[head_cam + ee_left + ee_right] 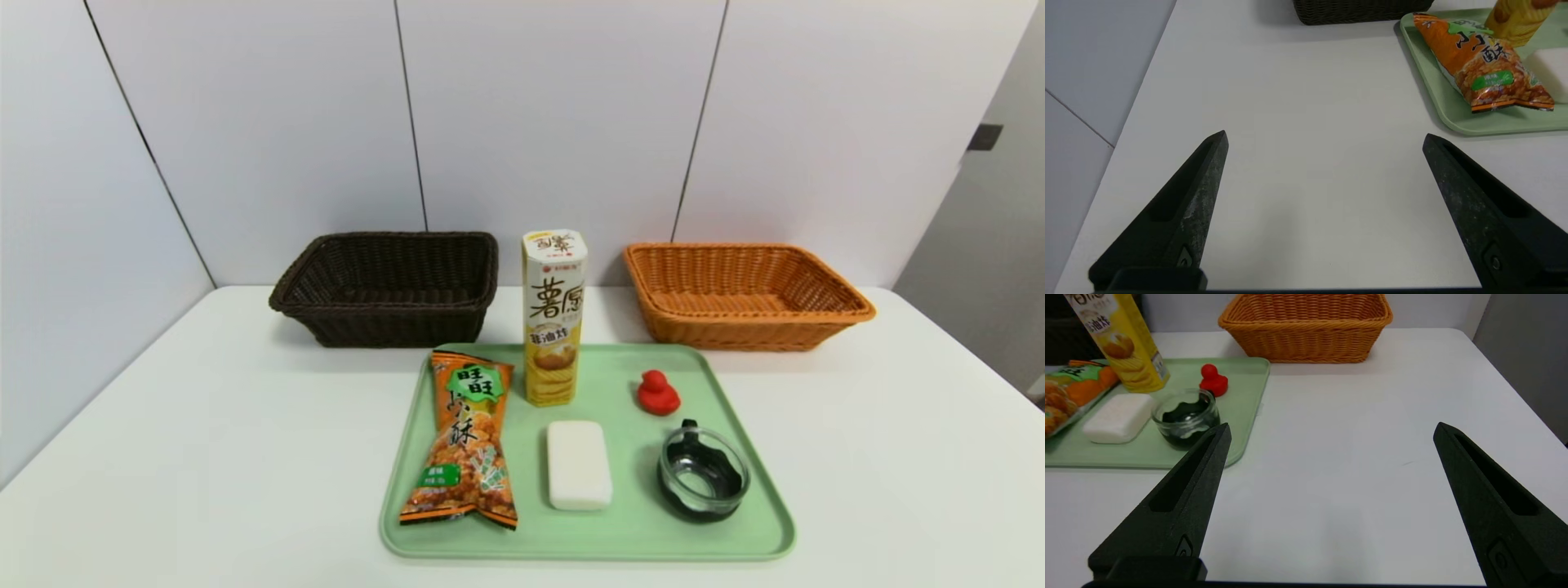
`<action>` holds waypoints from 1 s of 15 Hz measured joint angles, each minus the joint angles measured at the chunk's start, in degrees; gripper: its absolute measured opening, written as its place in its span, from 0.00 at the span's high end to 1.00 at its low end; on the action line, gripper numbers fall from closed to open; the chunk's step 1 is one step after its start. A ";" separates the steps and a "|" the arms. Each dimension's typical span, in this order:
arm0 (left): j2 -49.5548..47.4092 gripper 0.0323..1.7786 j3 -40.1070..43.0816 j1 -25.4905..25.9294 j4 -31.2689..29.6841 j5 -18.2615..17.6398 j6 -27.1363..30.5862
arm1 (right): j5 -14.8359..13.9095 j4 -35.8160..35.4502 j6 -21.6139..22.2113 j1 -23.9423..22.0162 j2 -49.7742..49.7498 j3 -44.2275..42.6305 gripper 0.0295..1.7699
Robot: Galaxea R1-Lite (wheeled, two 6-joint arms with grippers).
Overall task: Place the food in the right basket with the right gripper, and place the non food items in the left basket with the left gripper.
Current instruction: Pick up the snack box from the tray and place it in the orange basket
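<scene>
Pincer (1332,425) apart from orange basket (747,306).

Bright, even light washes the head view, leaving the white tabletop (245,457) pale and nearly shadowless. Both wrist views look dimmer, with soft shadows along the tray's (1437,102) edge and faint darker patches on the tabletop's near part.

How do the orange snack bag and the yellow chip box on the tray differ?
The orange snack bag lies flat, while the yellow chip box stands upright.
The snack bag is a soft, crinkled packet; the chip box is straight-edged and many-sided.
The snack bag is mostly orange with a green patch, the chip box yellow and white.
Both are food packages on the green tray.
</scene>
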 joint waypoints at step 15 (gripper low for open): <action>39.06 0.05 -32.23 -10.90 10.50 -6.14 -8.53 | 0.60 38.35 13.93 5.17 53.80 -60.83 0.03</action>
